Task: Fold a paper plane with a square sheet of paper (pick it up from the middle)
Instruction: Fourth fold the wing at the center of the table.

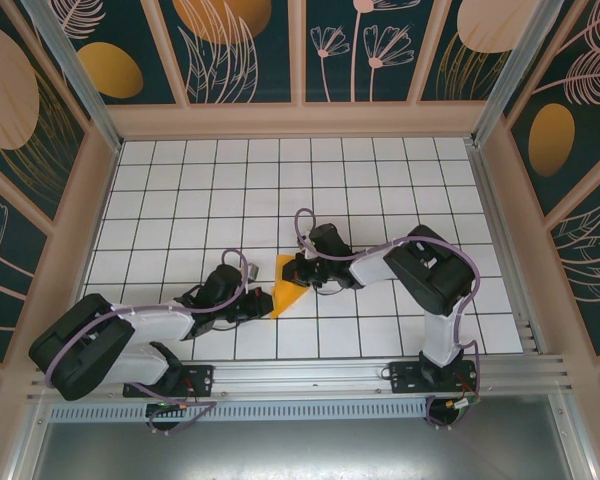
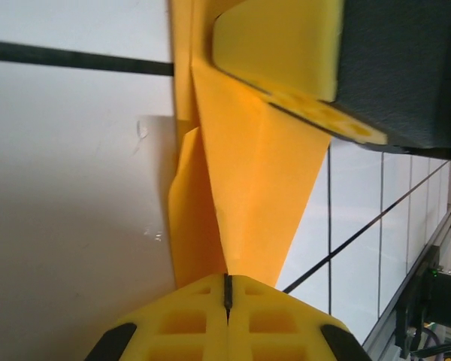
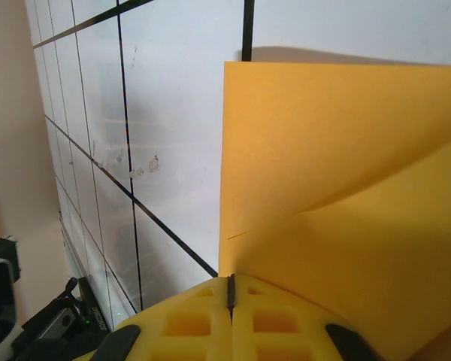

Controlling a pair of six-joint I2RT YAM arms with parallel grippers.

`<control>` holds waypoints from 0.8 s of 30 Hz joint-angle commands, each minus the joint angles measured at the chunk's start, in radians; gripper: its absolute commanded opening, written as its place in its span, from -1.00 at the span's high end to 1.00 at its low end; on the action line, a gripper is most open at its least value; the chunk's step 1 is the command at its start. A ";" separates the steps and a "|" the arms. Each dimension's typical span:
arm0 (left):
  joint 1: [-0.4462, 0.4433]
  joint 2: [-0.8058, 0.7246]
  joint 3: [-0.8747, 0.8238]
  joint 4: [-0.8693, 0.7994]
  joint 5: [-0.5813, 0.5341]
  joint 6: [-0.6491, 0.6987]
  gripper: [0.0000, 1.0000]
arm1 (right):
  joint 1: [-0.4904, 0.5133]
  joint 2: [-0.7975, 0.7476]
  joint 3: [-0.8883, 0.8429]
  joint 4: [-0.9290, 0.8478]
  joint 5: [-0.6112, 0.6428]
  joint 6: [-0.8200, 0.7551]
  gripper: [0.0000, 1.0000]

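Observation:
The square sheet of paper [image 1: 288,292] is orange-yellow and folded lengthwise into a pointed wedge, a paper plane shape, held just above the white grid table [image 1: 180,200]. My left gripper [image 1: 264,300] is shut on its near left edge. In the left wrist view the folded paper [image 2: 248,188] runs straight out of the closed left gripper [image 2: 227,289], with a crease down its length. My right gripper [image 1: 298,270] is shut on the paper's upper middle part; its yellow finger [image 2: 286,45] presses on the paper. In the right wrist view the paper [image 3: 346,188] fans up from the closed right gripper [image 3: 230,289].
Wooden walls with dark leafy wallpaper [image 1: 250,50] enclose the table on three sides. An aluminium rail [image 1: 310,375] with both arm bases runs along the near edge. White tiles stretch behind and to both sides of the grippers.

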 commanded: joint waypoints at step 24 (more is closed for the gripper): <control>-0.004 -0.050 -0.001 -0.108 0.113 0.069 0.76 | 0.006 0.041 -0.006 -0.111 0.066 -0.040 0.90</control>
